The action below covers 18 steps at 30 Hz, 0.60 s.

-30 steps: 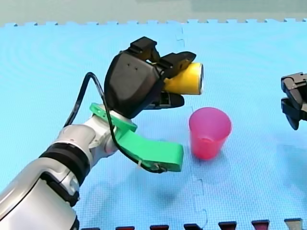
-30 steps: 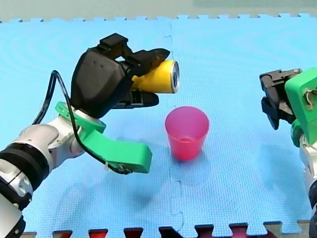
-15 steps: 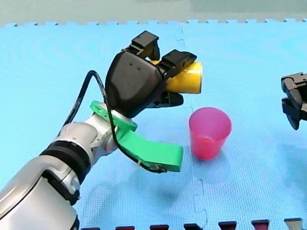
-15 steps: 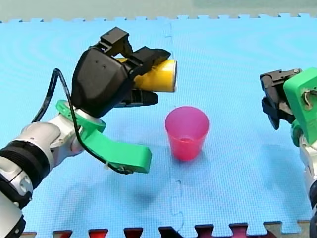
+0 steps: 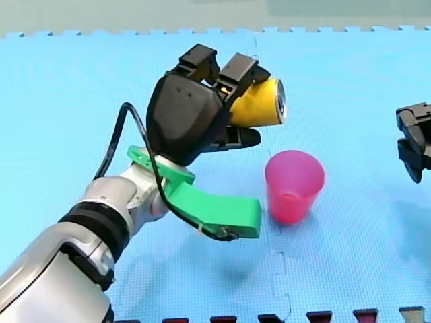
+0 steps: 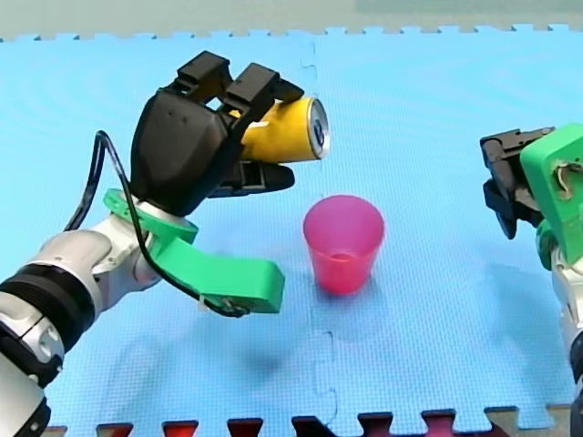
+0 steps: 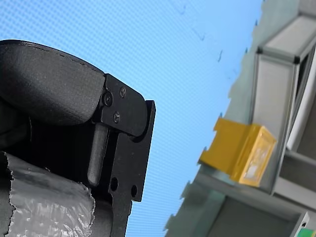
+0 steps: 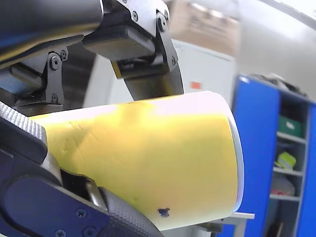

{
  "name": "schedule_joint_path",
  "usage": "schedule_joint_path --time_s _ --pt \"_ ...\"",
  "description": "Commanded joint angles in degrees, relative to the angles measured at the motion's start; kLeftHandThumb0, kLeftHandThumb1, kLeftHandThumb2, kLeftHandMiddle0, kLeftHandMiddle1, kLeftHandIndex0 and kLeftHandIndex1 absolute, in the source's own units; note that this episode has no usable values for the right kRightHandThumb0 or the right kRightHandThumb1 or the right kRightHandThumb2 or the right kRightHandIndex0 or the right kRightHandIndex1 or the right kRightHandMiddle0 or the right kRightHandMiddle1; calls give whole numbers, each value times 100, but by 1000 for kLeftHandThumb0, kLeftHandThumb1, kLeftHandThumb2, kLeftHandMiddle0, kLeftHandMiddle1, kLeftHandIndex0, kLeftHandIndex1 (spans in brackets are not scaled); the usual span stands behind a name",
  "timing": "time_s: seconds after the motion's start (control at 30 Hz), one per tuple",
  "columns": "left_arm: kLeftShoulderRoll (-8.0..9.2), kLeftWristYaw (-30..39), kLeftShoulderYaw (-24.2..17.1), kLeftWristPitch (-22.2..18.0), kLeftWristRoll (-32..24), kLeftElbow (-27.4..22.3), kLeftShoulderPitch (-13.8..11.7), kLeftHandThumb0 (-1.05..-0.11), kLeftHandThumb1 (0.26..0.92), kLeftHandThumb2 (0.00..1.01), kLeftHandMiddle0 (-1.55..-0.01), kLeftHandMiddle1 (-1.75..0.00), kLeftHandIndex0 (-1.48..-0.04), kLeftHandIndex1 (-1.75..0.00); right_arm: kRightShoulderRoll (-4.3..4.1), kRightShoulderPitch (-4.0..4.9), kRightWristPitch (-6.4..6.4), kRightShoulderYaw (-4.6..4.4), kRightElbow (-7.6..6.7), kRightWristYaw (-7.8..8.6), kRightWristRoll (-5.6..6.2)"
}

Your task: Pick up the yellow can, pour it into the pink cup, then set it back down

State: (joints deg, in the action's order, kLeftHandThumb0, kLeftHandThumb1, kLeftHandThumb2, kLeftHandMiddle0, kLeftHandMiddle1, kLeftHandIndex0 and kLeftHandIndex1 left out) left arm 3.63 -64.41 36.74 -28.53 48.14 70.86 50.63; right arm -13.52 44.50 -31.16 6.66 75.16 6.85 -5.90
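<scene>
My left hand (image 5: 232, 101) is shut on the yellow can (image 5: 259, 104), held in the air up and to the left of the pink cup (image 5: 293, 185). The can lies nearly on its side, its silver top facing right and a little upward, a short way above the cup's rim and left of it. The cup stands upright on the blue mat (image 5: 350, 81). In the second wrist view the black fingers (image 8: 143, 59) clamp the yellow can (image 8: 148, 163) from both sides. My right hand (image 6: 506, 187) hovers at the right edge, apart from the cup, holding nothing.
A green bracket (image 5: 215, 215) on my left wrist hangs low just left of the cup. The mat's jagged far edge (image 5: 202, 31) runs along the back, and dark red tabs (image 6: 273, 426) line the near edge. Bare mat lies between cup and right hand.
My left hand has rolled at the wrist, lifting the can's top end from level to slightly upward. The cup and the right hand have stayed put.
</scene>
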Motion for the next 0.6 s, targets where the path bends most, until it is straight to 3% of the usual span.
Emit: schedule_joint_path --time_s 0.0,0.03,0.13,0.17,0.37,0.57 --pt "-60 -117 -168 -94 -175 16 -70 -365 835 0 -796 -1670 -1060 -309 -62 23 31 23 10 19 17" --pt "-88 -140 -230 -124 -243 20 -95 -372 836 0 -816 -1639 -1100 -231 -72 32 37 29 17 29 22" --pt "-150 -214 -431 -232 -451 29 -186 -392 839 0 -932 -1335 -1169 -87 -73 40 -24 68 29 42 54" --pt "-176 -222 -507 -286 -533 33 -217 -399 839 0 -1008 -1092 -1178 -49 -75 39 -38 80 32 48 64" --pt "-293 22 -973 -740 -1071 80 -428 -419 824 1 -1201 -189 -1177 -1 -87 38 -48 145 45 88 108" --pt "-316 364 -1241 -938 -1335 45 -569 -403 815 0 -1245 -71 -1156 0 -88 42 -45 209 52 176 153"
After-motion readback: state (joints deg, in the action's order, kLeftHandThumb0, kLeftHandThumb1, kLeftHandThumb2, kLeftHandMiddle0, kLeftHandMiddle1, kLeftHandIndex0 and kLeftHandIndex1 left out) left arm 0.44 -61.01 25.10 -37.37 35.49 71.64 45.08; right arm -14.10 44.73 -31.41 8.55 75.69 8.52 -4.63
